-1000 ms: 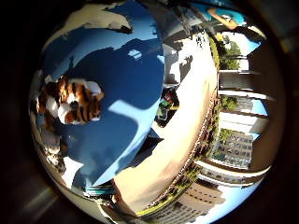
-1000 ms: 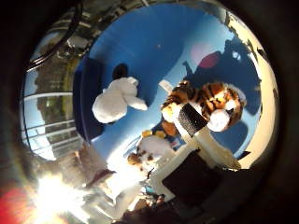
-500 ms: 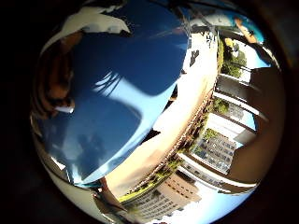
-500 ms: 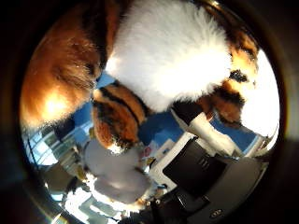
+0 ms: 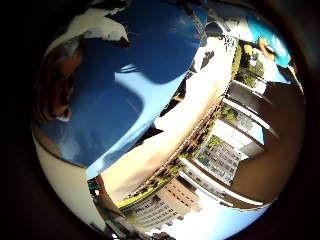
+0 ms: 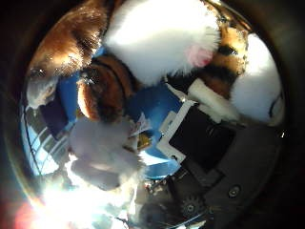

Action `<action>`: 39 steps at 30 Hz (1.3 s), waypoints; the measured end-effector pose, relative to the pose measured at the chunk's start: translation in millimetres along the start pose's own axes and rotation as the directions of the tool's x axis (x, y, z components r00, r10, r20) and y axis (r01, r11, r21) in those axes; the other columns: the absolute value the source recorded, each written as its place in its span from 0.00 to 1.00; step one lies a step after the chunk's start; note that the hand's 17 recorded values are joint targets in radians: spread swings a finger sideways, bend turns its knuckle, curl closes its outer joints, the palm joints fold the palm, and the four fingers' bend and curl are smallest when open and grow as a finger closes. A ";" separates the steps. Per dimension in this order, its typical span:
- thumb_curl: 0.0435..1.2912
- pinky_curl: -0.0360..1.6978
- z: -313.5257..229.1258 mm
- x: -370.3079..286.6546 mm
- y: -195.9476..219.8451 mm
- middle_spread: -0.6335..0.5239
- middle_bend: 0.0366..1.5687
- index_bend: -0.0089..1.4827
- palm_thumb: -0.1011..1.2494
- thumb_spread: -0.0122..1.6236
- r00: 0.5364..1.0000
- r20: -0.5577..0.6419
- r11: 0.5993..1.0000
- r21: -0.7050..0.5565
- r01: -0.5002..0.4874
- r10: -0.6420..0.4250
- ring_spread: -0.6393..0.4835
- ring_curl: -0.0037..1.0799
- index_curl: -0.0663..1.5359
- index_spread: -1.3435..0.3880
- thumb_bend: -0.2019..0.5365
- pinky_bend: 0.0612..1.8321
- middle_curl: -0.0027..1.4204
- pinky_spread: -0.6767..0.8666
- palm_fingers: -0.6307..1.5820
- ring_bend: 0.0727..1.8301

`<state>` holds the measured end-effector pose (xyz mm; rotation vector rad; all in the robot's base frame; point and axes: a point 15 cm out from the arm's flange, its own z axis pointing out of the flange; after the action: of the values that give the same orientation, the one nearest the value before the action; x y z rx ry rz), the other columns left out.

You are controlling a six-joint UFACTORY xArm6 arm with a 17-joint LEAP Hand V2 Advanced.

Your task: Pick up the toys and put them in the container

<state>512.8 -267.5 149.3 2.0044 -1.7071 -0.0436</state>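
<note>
The tiger plush [image 6: 157, 43] fills the thumb-side palm view, pressed close against the palm, its white belly and orange striped limbs spread over the blue surface [image 5: 135, 95]. The hand [image 6: 209, 143] shows white and black fingers [image 6: 212, 102] lying against the tiger at about four o'clock; whether they clasp it cannot be told. A pale plush [image 6: 102, 152] lies beside it.

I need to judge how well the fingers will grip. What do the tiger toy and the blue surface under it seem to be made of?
The tiger toy looks like soft plush: fuzzy white and orange-and-black striped fur with fluffed edges. The blue surface looks smooth, with soft shadows and a faint sheen; whether it is fabric, a mat or plastic I cannot tell.
</note>
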 end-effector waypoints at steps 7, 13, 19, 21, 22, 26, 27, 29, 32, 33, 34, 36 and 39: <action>0.41 0.35 -0.9 10.0 4.7 0.25 0.66 0.51 0.80 0.60 1.000 0.015 1.000 0.018 -0.023 0.023 0.48 0.75 0.08 0.38 0.31 0.85 0.72 0.58 0.71 0.75; 0.48 0.39 -25.5 1.0 25.6 0.24 0.69 0.63 0.85 0.62 0.994 0.109 0.999 0.031 -0.027 0.024 0.46 0.78 0.07 0.32 0.30 0.88 0.79 0.55 0.69 0.78; 0.53 0.42 -93.5 -2.1 65.9 0.24 0.71 0.72 0.85 0.64 0.987 0.163 0.995 0.094 -0.029 0.013 0.46 0.80 0.06 0.28 0.26 0.90 0.84 0.53 0.67 0.80; 0.54 0.42 -125.6 -1.4 81.3 0.25 0.72 0.75 0.84 0.64 0.986 0.168 0.989 0.147 -0.035 0.010 0.46 0.80 0.05 0.27 0.26 0.90 0.85 0.53 0.67 0.80; 0.55 0.43 -136.3 -1.5 86.4 0.25 0.72 0.76 0.84 0.64 0.986 0.167 0.986 0.164 -0.037 0.009 0.45 0.80 0.04 0.27 0.26 0.90 0.86 0.53 0.67 0.81; 0.57 0.44 -200.5 -14.6 117.4 0.25 0.73 0.79 0.83 0.65 0.988 0.153 0.965 0.262 -0.027 -0.014 0.45 0.80 0.03 0.26 0.26 0.90 0.87 0.52 0.66 0.81; 0.58 0.44 -214.6 -20.3 124.3 0.25 0.73 0.80 0.83 0.65 0.988 0.153 0.958 0.285 -0.022 -0.023 0.45 0.80 0.03 0.26 0.26 0.91 0.88 0.52 0.66 0.82; 0.59 0.44 -244.6 -36.3 137.5 0.25 0.74 0.82 0.83 0.65 0.987 0.155 0.941 0.339 -0.003 -0.053 0.45 0.81 0.03 0.26 0.26 0.91 0.88 0.52 0.65 0.82; 0.60 0.45 -286.4 -75.3 156.9 0.26 0.74 0.84 0.82 0.65 0.978 0.164 0.913 0.406 0.049 -0.126 0.45 0.81 0.03 0.26 0.25 0.91 0.89 0.52 0.65 0.83; 0.61 0.45 -297.5 -89.1 160.6 0.26 0.75 0.84 0.82 0.65 0.974 0.166 0.903 0.424 0.069 -0.153 0.45 0.81 0.03 0.26 0.26 0.91 0.89 0.52 0.64 0.83; 0.61 0.46 -308.4 -103.2 163.5 0.26 0.75 0.85 0.82 0.65 0.969 0.168 0.891 0.445 0.087 -0.179 0.45 0.81 0.03 0.26 0.26 0.91 0.89 0.52 0.64 0.83; 0.62 0.46 -327.4 -134.1 167.0 0.26 0.75 0.86 0.82 0.65 0.956 0.174 0.868 0.479 0.129 -0.238 0.45 0.81 0.03 0.26 0.26 0.91 0.89 0.52 0.64 0.83; 0.63 0.46 -351.9 -191.1 164.5 0.26 0.76 0.87 0.81 0.65 0.932 0.187 0.841 0.511 0.178 -0.311 0.45 0.80 0.03 0.26 0.26 0.92 0.90 0.52 0.63 0.84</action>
<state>440.8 19.9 465.0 2.6985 -1.7273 0.0400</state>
